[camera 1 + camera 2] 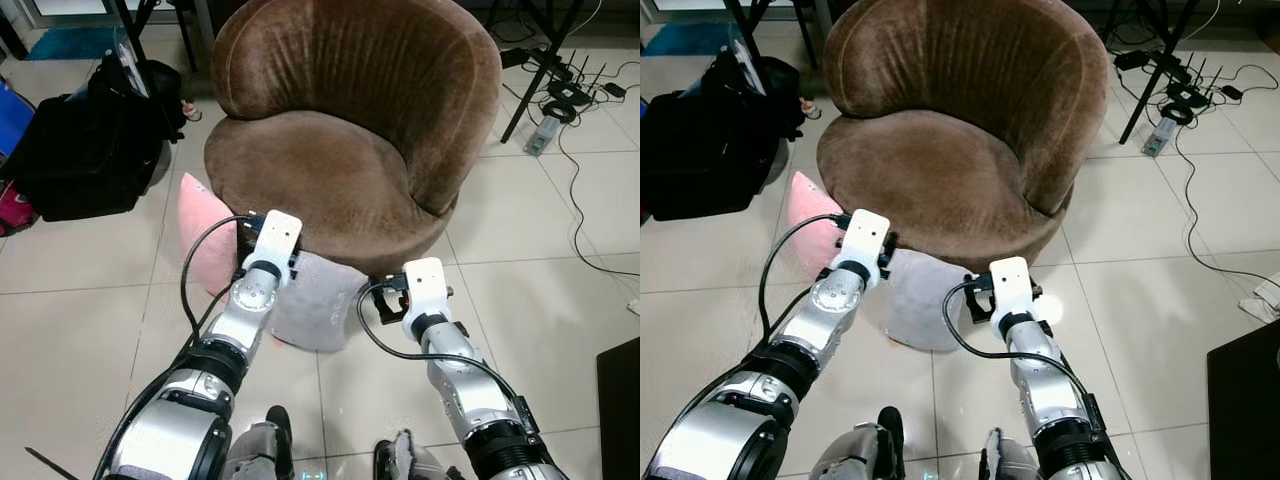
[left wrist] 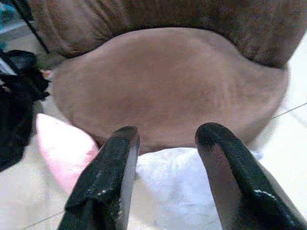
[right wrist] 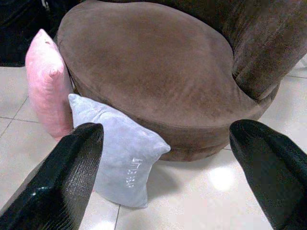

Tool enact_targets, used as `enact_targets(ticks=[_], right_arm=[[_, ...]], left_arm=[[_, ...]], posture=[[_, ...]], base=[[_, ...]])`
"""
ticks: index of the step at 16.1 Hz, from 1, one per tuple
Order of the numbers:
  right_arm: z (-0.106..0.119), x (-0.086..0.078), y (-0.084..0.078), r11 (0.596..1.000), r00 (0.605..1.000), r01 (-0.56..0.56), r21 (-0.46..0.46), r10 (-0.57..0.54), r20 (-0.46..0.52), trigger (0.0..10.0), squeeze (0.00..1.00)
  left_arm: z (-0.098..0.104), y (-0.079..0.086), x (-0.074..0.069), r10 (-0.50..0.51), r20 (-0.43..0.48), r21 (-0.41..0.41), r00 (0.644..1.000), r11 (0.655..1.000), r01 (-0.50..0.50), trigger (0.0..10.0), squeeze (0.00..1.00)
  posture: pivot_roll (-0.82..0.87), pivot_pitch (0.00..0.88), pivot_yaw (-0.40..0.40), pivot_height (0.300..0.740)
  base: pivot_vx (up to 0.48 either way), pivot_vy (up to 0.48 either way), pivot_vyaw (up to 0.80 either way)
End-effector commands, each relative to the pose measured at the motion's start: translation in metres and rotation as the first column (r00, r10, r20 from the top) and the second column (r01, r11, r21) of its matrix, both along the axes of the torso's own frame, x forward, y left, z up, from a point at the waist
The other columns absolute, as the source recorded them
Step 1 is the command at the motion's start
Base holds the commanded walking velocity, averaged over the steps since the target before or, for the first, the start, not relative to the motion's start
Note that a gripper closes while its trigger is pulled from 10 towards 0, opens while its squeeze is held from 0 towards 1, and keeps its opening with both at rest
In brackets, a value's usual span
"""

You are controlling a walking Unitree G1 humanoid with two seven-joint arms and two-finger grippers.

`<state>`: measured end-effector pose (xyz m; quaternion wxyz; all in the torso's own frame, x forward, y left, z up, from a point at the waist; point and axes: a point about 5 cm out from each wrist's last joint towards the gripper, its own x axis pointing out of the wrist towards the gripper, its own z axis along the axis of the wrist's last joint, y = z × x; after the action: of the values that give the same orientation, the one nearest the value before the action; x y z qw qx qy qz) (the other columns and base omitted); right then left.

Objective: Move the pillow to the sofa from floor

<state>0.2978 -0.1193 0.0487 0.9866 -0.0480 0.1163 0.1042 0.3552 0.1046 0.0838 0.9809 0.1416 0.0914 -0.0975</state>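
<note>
A grey pillow [image 1: 318, 305] stands on the tiled floor, leaning against the front base of the round brown sofa [image 1: 330, 160]. Beside it, to the left, a pink pillow [image 1: 203, 235] leans on the same base. My left gripper [image 2: 165, 134] hovers open just above the grey pillow's [image 2: 177, 187] top edge, fingers pointing toward the sofa seat. Open as well, my right gripper [image 3: 165, 129] is held low to the right of the grey pillow [image 3: 120, 158], with nothing between its fingers. The sofa seat is bare.
A black bag [image 1: 85, 150] lies on the floor left of the sofa. Cables and a power strip [image 1: 570, 95] sprawl at the back right beside a black stand leg [image 1: 528, 85]. A dark object [image 1: 620, 410] sits at the near right.
</note>
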Motion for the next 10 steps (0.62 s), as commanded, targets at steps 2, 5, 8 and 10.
enact_targets(ticks=[2, 5, 8, 10], right_arm=[[-0.0022, -0.0011, -0.0030, 1.000, 1.000, 0.016, -0.003, -0.016, -0.014, 10.0, 0.00], [-0.0020, -0.0009, -0.0037, 1.000, 1.000, 0.023, -0.003, -0.023, -0.013, 10.0, 0.00], [-0.0026, -0.0004, -0.0050, 0.999, 0.999, 0.038, 0.013, -0.037, -0.024, 10.0, 0.00], [-0.0017, 0.0013, -0.0074, 0.998, 0.998, 0.055, 0.008, -0.055, -0.021, 10.0, 0.00]], left_arm=[[0.0020, -0.0006, -0.0006, -0.012, 0.024, 0.025, 1.000, 1.000, 0.012, 0.0, 0.00], [0.0032, -0.0008, 0.0000, -0.026, 0.032, 0.031, 0.999, 0.999, 0.026, 0.0, 0.00], [0.0031, -0.0041, -0.0004, -0.054, 0.023, 0.010, 0.998, 0.999, 0.054, 0.0, 0.00], [0.0034, -0.0039, -0.0001, -0.056, 0.024, 0.012, 0.998, 0.998, 0.056, 0.0, 0.00]], posture=[[-0.19, 0.175, -0.013, 0.740], [-0.19, 0.175, -0.014, 0.740], [-0.18, 0.171, -0.013, 0.740], [-0.18, 0.163, -0.013, 0.740]], base=[[0.000, 0.000, 0.00], [0.000, 0.000, 0.00], [0.000, 0.000, 0.00], [0.000, 0.000, 0.00]])
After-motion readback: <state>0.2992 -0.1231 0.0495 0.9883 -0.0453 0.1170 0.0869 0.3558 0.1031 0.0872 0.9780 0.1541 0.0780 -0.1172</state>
